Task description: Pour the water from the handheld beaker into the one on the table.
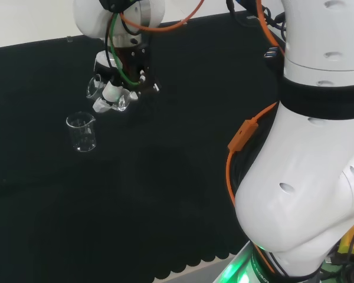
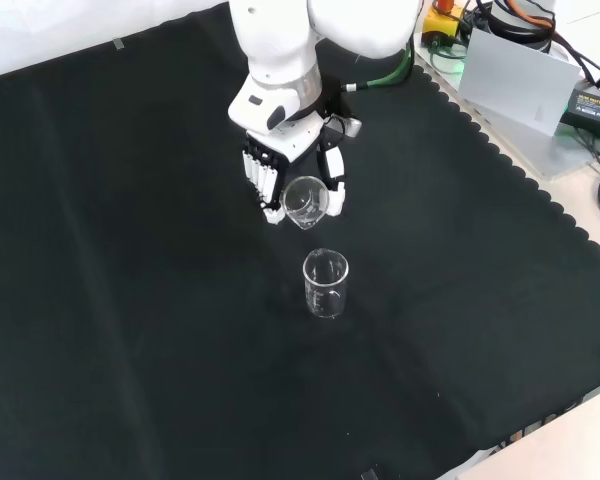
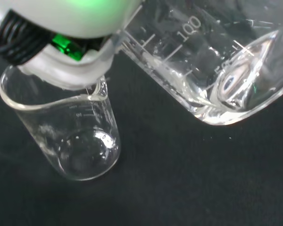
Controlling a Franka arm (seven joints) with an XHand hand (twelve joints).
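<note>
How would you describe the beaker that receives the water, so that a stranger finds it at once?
Start at the black cloth and find the robot hand in the front view. Just below it, nearer the camera, a clear beaker stands upright on the cloth, alone and untouched. The other beaker is tilted in the robot hand, off the cloth.

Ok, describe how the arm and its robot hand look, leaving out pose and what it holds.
The white, glossy, rounded arm has a black band between links and orange and green cables running along it. A green light glows at its base. The black and white robot hand has white ribbed fingers on a black frame.
</note>
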